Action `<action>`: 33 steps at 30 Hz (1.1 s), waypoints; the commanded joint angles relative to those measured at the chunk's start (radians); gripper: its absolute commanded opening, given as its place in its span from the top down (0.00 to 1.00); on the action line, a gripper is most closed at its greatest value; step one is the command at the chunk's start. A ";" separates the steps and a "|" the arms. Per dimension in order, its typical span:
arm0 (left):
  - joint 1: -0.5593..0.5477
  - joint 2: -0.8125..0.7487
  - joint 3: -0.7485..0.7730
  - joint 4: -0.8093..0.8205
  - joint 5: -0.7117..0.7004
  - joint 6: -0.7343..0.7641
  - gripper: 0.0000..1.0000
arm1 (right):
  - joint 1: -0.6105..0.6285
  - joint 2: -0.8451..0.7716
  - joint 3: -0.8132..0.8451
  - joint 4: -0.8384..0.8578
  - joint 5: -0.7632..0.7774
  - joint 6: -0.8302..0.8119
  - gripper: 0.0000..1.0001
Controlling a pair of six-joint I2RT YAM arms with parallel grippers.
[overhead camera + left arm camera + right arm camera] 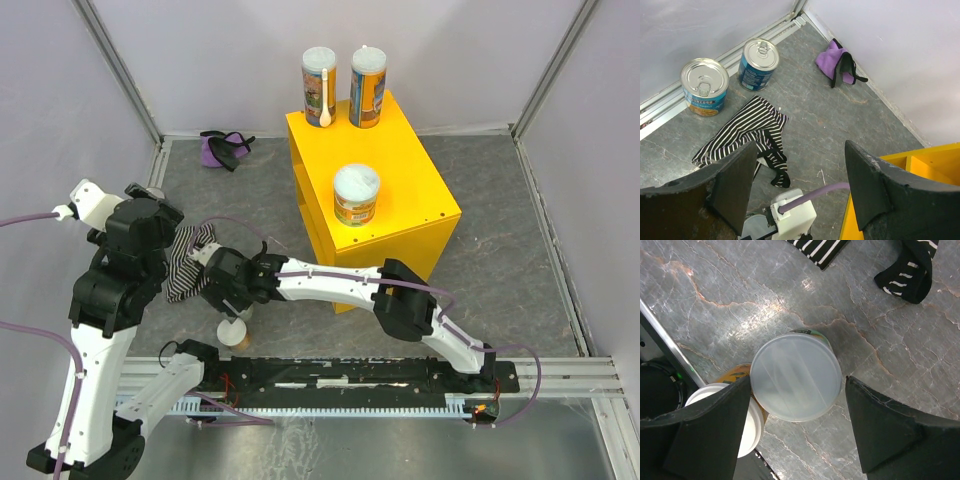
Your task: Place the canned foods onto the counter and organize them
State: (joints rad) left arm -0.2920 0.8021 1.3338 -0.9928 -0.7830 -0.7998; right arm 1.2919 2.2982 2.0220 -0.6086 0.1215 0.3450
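Below right end effector [797, 390], pale-lidded tub [796, 376]

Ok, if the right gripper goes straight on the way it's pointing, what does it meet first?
Likely the pale lid of the tub below: the right gripper points down at it, open, a finger on either side. A second, white-lidded tub close beside may catch one finger; depth is unclear.

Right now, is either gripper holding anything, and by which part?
Nothing is held. The right gripper is open above the pale-lidded tub, not closed on it; the left gripper is open over the striped cloth.
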 commanded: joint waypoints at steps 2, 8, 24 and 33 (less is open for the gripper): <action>0.005 -0.009 0.025 0.037 -0.015 -0.031 0.23 | -0.004 0.020 0.056 -0.009 0.021 0.014 0.16; 0.005 -0.010 0.018 0.042 -0.020 -0.026 0.22 | -0.006 0.044 0.063 -0.011 0.023 0.017 0.18; 0.004 -0.007 -0.022 0.070 -0.027 -0.040 0.22 | -0.029 0.035 0.064 -0.040 0.012 -0.016 0.69; 0.005 0.003 -0.016 0.099 -0.053 -0.050 0.22 | -0.031 -0.072 0.086 -0.044 0.081 -0.097 0.85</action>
State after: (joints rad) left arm -0.2920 0.7986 1.3075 -0.9516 -0.7883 -0.8116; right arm 1.2724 2.3421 2.0621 -0.6392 0.1448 0.3054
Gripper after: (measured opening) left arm 0.783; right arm 0.760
